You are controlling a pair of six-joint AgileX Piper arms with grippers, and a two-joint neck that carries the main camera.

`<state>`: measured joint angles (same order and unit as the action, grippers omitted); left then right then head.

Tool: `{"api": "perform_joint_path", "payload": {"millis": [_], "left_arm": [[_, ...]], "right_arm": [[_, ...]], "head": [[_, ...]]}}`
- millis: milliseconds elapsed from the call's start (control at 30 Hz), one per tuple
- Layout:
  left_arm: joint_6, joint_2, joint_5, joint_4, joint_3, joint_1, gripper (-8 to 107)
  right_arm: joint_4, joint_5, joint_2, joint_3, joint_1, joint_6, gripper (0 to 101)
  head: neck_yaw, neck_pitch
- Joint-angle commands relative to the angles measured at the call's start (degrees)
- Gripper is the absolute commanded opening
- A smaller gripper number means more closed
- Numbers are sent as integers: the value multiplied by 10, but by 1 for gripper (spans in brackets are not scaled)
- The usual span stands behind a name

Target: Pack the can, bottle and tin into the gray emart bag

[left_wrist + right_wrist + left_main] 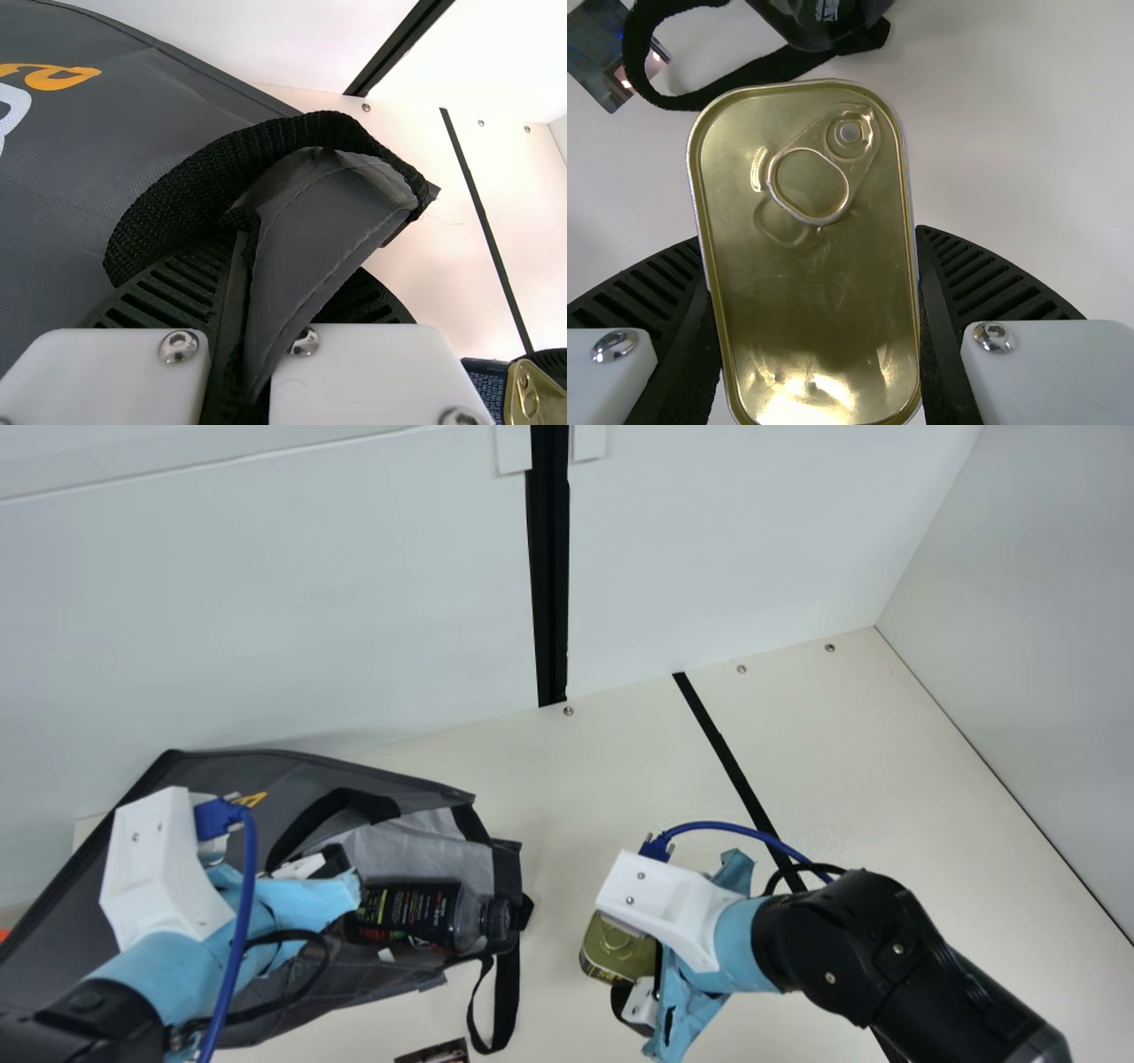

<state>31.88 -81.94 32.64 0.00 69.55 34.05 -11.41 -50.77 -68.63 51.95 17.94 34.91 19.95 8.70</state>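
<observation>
Tin: one, in the right gripper (811, 297), lower centre of the main view; ribbed fingers clasp its long sides, ring-pull lid (819, 328) facing that wrist camera.
Tin axis: long way runs out between the fingers, grip across the short width.
Bag: one (301, 771), lower left; mouth lies left of tin, opening towards it.
Left gripper (266, 288): one, nearer the bag, pinched on its rim and strap (204, 177).
Bottle: one (416, 912), lying in the mouth, neck towards tin.
Next, likely: tin leftward, past bottle neck; snag risk there.
</observation>
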Motion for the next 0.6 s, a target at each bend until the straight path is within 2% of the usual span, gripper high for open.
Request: {"api": "perform_joint_path", "payload": {"millis": [0, 567], "left_arm": [[0, 0, 0, 0, 0, 0, 10], [0, 0, 0, 0, 0, 0, 10]], "right_arm": [[-4, 3, -2, 1, 4, 3, 0], [-59, 48, -47, 14, 22, 54, 0]], "head": [[0, 13], [0, 13]]}}
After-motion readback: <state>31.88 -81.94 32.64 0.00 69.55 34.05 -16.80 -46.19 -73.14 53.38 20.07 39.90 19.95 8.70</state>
